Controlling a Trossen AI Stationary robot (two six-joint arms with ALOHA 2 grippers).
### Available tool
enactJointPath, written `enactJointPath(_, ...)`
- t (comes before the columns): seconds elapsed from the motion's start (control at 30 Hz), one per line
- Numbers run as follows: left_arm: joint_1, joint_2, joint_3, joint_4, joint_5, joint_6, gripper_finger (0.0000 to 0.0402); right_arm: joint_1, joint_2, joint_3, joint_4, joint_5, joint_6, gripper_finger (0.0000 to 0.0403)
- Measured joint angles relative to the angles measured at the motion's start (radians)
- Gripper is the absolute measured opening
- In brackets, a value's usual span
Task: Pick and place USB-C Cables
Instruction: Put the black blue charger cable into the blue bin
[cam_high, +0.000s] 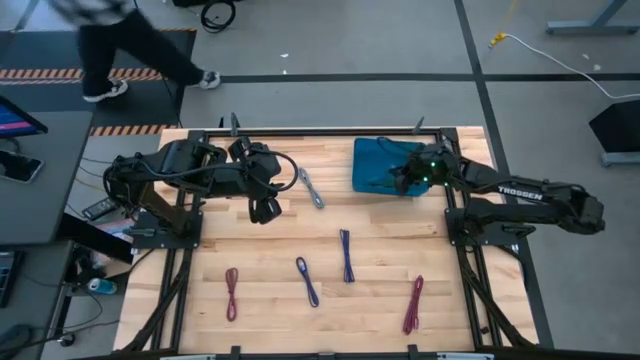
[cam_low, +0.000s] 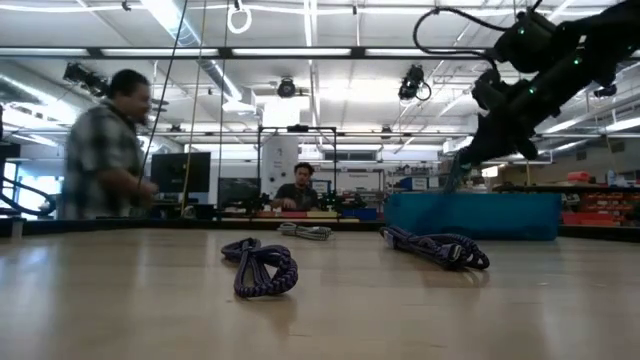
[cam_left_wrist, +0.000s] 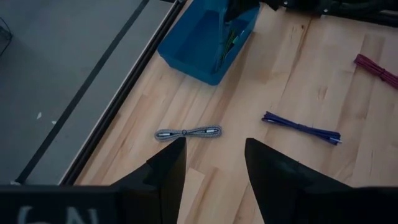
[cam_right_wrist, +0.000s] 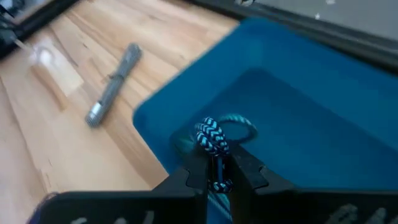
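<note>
1. The right gripper (cam_right_wrist: 214, 171) hung over the blue plastic bin (cam_high: 372, 165), its fingers pinched on a teal braided USB-C cable bundle (cam_right_wrist: 213, 138); the bundle stuck out straight ahead of the fingertips, its long axis in line with them, its looped end over the bin's floor
2. My judgement: the coming move turned on that one relation, since the cable sat directly above the bin's inside and not its rim, so letting go there should drop it in
3. Just beyond the bin's wall, on the pale wooden table (cam_high: 380, 290), lay the grey braided cable bundle (cam_high: 311, 187), nearer to the left gripper (cam_high: 265, 208) than to the right
4. The left gripper hovered with its fingers spread and empty; the grey bundle lay far below and beyond the fingertips, its long axis crosswise to the gap between them
5. Farther off from both grippers lay a blue-purple bundle (cam_high: 346, 255), a second blue-purple one (cam_high: 306, 281), a maroon one (cam_high: 232, 293) and a magenta one (cam_high: 414, 304), all well apart
6. Past the table a person walked by
</note>
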Motion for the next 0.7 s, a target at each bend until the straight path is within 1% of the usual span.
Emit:
enactJointPath(0.37, 0.000, 0.000, 0.000, 0.013, 0.000, 0.000, 0.0172, 0.000, 0.001, -0.122, -0.002, -0.020, 0.040, 0.0032)
enactJointPath(0.67, 0.000, 0.000, 0.000, 0.014, 0.000, 0.000, 0.0172, -0.003, 0.000, -0.150, 0.001, 0.015, 0.022, 0.0033)
enactJointPath(0.7, 0.000, 0.000, 0.000, 0.014, 0.000, 0.000, 0.0172, -0.003, 0.000, -0.150, 0.002, 0.015, 0.018, 0.0039)
